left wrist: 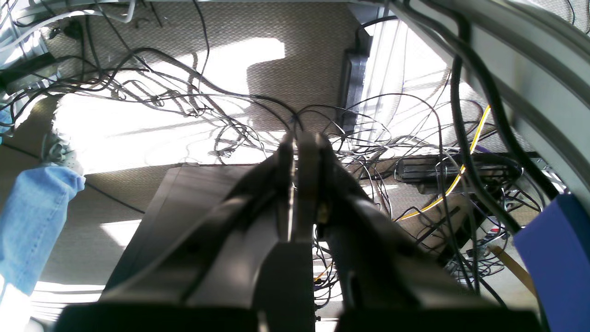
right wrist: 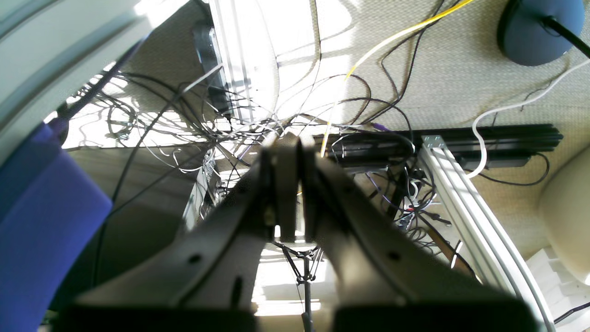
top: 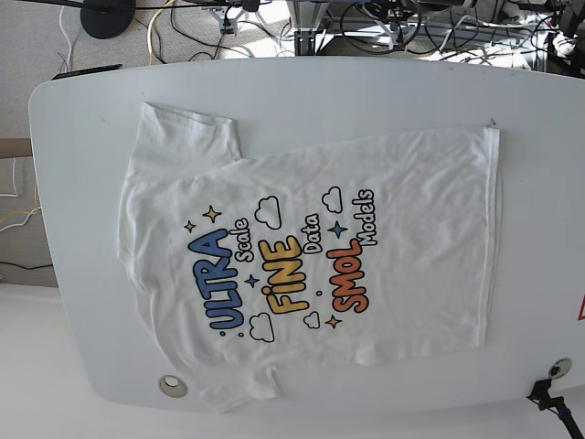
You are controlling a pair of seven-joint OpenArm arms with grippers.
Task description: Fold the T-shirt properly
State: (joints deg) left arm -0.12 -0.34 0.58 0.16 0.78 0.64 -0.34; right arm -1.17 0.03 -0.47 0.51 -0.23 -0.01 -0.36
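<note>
The T-shirt [top: 411, 210] lies flat and spread out on the white table [top: 366, 91] in the base view, print side up. Its neck end is at the left and its hem at the right. One sleeve [top: 192, 128] points to the far side, the other [top: 239, 389] to the near edge. Neither arm shows in the base view. My left gripper [left wrist: 302, 138] is shut and empty, off the table, pointing at the cabled floor. My right gripper [right wrist: 288, 138] is also shut and empty, over floor cables. The shirt shows in neither wrist view.
A round grommet [top: 172, 385] sits in the table near the lower sleeve. A black clamp [top: 548, 395] is at the near right corner. Tangled cables [left wrist: 184, 97], an aluminium frame [right wrist: 461, 193], a dark lamp base [right wrist: 534, 27] and a person's jeans leg [left wrist: 32, 221] are below.
</note>
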